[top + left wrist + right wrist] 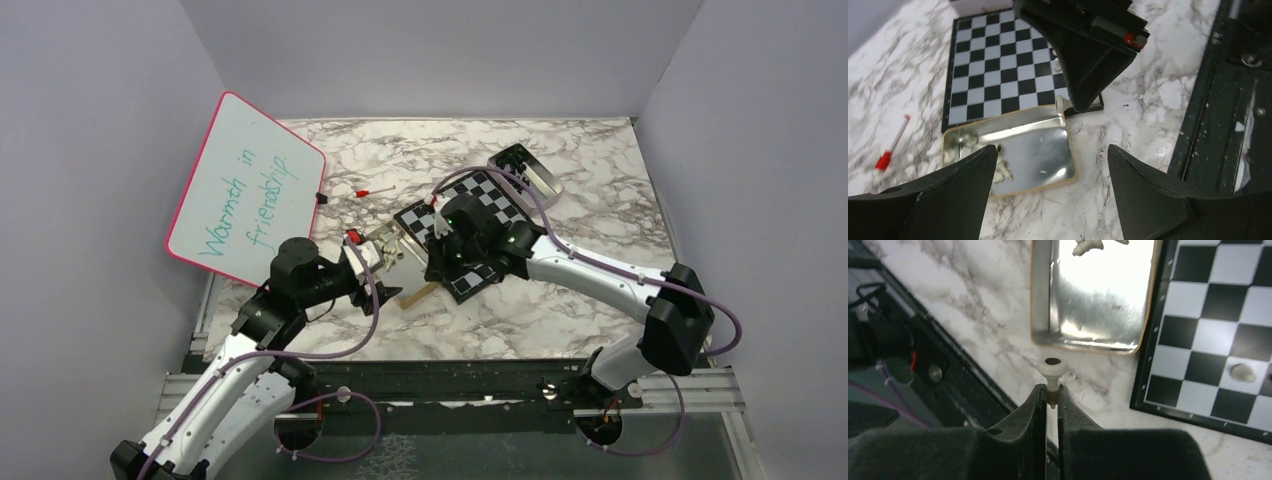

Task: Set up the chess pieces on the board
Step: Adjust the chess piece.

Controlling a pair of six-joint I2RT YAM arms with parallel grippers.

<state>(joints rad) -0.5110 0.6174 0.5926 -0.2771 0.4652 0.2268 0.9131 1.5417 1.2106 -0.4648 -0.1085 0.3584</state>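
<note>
Far to the left of the board, a pink-framed whiteboard with green handwriting leans against the wall. A red-capped marker lies on the marble table, also left of the board. Just beside the board's left edge sits an open metal tin, with a few pale pieces lying loose inside it. The left gripper hovers above this tin, its jaws spread wide and holding nothing. The right gripper reaches in just off the board's edge, by the tin's corner. Its jaws are pinched together on the stem of a pale chess piece, which is held over the marble, not over a square. A second pale piece stands on a white square near that same board edge. Beyond the board's far right corner lies a second tin.
</note>
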